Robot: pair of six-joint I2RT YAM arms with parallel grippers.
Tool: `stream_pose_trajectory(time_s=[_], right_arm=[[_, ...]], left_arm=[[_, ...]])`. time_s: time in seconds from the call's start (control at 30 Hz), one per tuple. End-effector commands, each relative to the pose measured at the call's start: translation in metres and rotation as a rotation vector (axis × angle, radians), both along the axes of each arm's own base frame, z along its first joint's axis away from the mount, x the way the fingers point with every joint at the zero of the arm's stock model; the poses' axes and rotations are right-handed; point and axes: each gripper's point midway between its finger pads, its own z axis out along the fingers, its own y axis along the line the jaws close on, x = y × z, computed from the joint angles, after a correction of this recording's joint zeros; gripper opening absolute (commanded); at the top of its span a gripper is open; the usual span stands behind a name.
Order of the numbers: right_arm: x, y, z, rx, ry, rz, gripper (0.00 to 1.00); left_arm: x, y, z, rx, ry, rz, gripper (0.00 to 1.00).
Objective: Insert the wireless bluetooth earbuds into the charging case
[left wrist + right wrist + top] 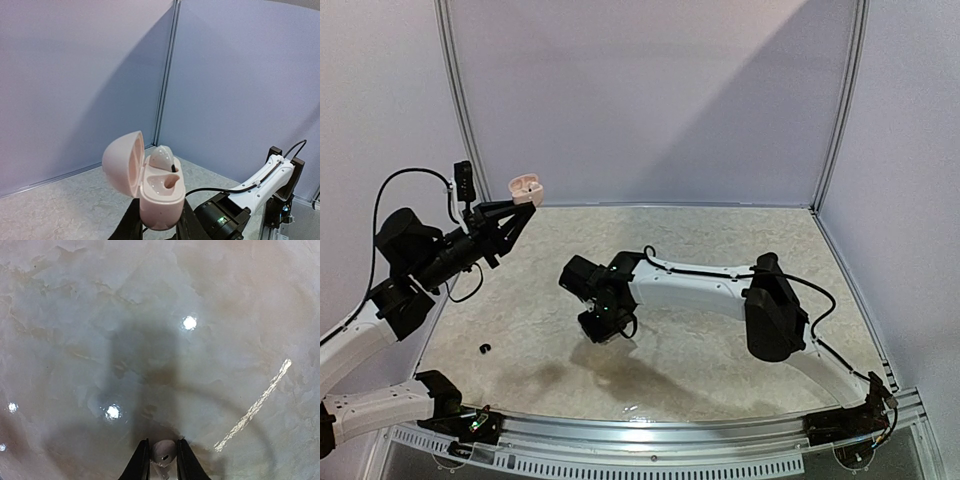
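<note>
The right gripper [162, 444] points down over the table [225, 340] mid-scene, its fingers [142, 462] parted around a white bud [164, 452], not yet closed on it. Whether the bud touches the surface is unclear. The left gripper [156, 223], raised at far left, clamps the base of the open pink case [160, 197], lid swung left. A second bud [162, 157] sits in the far socket; the near socket [169, 182] shows bare. A black speck [485, 348] lies near left, too small to identify.

Glossy marbled tabletop [225, 315], smooth plastic case [160, 200] and earbud [164, 451]
</note>
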Motion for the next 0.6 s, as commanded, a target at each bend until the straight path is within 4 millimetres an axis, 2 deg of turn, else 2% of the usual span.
stream_pose_trajectory(time_s=[0.0, 0.23, 0.47, 0.57], right_arm=[[-0.001, -0.03, -0.023, -0.164, -0.016, 0.041, 0.19], [0.005, -0.057, -0.011, -0.303, -0.101, 0.171, 0.37], [0.0, -0.068, -0.013, -0.34, -0.084, 0.22, 0.4], [-0.004, -0.066, -0.015, -0.328, -0.065, 0.239, 0.41]], left_arm=[[0.001, 0.0, -0.001, 0.0, -0.01, -0.004, 0.0], [0.001, -0.001, -0.003, 0.002, -0.005, -0.011, 0.0], [0.001, -0.001, -0.004, 0.005, -0.005, -0.009, 0.0], [0.0, -0.001, -0.004, 0.009, -0.005, -0.008, 0.0]])
